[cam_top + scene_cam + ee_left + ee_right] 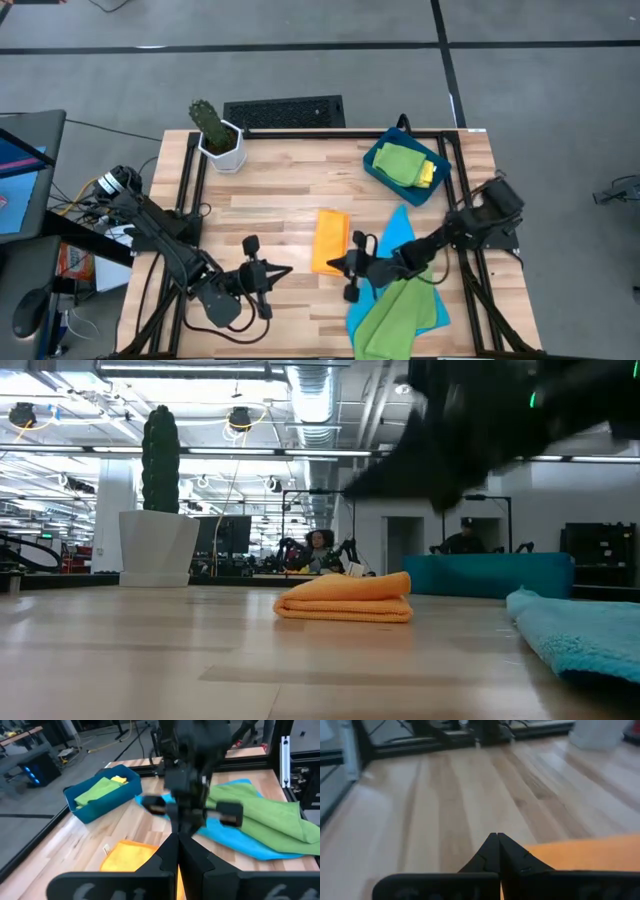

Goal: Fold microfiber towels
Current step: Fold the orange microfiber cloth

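**benchrat:** Towels first, left to right. The left gripper [283, 271] is clenched on nothing and hovers over bare wood at the near left of the table [270, 200]. Next comes the orange towel [331, 241], already folded into a neat pad around the middle, its long axis running front to back. The right gripper [338, 264] sits at that pad's near edge, fingers pressed together; I can't see any cloth pinched in them. Right of that, the blue towel [405, 235] lies spread out and tilted, one corner pointing toward the blue tray [374, 163], with a green towel [395, 318] rumpled on its near half. The tray, back right, holds another green towel [398, 160] and a yellow one [427, 174].

**loopy_fold:** How would they handle?

**benchrat:** My guess is light, floppy and a bit grabby on wood, not slippery, nothing fragile. They sag when lifted, so I'd pinch a corner or a hem edge, not the middle. The green one looks like the next pick; its long axis seems to run from near-left to far-right, but it's too bunched to be sure.
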Motion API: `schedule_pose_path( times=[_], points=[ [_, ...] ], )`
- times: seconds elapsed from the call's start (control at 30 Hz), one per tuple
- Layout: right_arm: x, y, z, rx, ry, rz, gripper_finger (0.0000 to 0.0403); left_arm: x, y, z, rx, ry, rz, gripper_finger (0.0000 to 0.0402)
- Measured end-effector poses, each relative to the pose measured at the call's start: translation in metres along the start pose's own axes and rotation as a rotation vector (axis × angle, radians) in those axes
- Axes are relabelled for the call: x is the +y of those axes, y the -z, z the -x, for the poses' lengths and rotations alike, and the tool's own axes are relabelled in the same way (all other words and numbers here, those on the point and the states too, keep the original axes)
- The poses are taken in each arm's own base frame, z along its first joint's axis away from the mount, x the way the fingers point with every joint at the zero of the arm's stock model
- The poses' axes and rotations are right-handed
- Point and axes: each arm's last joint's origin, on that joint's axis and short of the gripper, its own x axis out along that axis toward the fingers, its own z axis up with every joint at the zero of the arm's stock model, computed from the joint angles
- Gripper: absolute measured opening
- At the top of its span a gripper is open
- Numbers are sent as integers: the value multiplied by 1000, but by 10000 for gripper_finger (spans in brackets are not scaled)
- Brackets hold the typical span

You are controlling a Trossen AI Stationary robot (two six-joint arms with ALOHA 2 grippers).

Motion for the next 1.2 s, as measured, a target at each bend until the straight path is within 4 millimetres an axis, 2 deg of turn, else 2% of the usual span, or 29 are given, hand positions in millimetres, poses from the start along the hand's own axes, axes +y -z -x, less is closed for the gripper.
schedule_pose_path(
  times=[0.3, 0.47, 0.57, 0.67, 0.73, 0.8, 0.9, 1.0, 1.13, 1.2],
  points=[
    [-5, 58, -30, 115, 11, -73, 17, 0, 0, 0, 2, -2, 19, 0],
    [4, 70, -33, 104, -14, -104, 14, 1, 0, 0, -6, -24, 7, 0],
    [7, 67, -30, 100, -12, -74, 15, 2, 0, -2, -10, -46, 1, 0],
    [9, 50, -20, 69, -15, 17, 23, 0, 4, -7, 0, -62, -12, 0],
    [10, 17, -8, -14, -15, 49, 26, -3, 8, -14, 12, -74, -29, 0],
    [1, -14, 5, -48, 31, 80, 30, -7, 15, -19, 29, -82, -50, 0],
    [-25, -42, 15, 82, 78, 194, 46, -15, 23, -25, 56, -67, -66, 0],
    [-57, -76, 21, 229, 108, 238, 82, -18, 27, -26, 64, -56, -58, 0],
    [-101, -88, 9, 476, 61, 241, 160, -22, 28, -21, 56, -44, -32, 1],
    [-116, -92, -4, 491, 25, 238, 205, -25, 29, -17, 48, -40, -33, 7]
  ],
)
